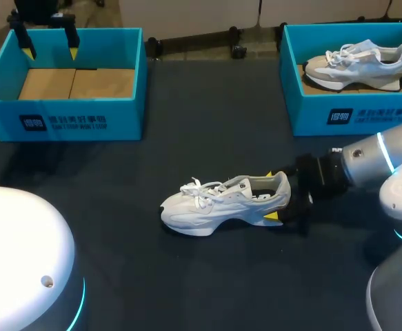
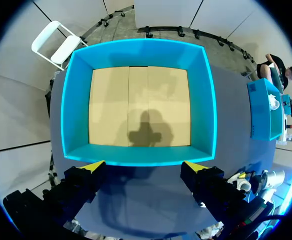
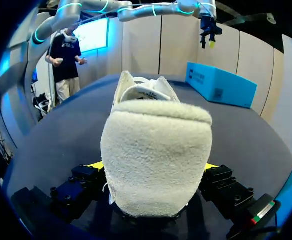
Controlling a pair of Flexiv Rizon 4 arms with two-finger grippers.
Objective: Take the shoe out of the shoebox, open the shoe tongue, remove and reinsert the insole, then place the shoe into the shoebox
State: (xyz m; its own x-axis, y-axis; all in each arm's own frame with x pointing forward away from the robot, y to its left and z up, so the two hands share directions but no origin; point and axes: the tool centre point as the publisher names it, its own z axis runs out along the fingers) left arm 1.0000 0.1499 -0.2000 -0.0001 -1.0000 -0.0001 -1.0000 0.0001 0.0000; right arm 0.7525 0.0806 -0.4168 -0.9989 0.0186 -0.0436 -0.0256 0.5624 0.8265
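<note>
In the right shoebox [image 1: 304, 110] sits one shoe [image 1: 356, 63]; another shoe [image 1: 221, 203] lies outside.

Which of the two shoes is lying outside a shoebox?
The white shoe on the table, its heel between the right hand's open fingers. The other shoe sits inside the right-side shoebox.
</note>
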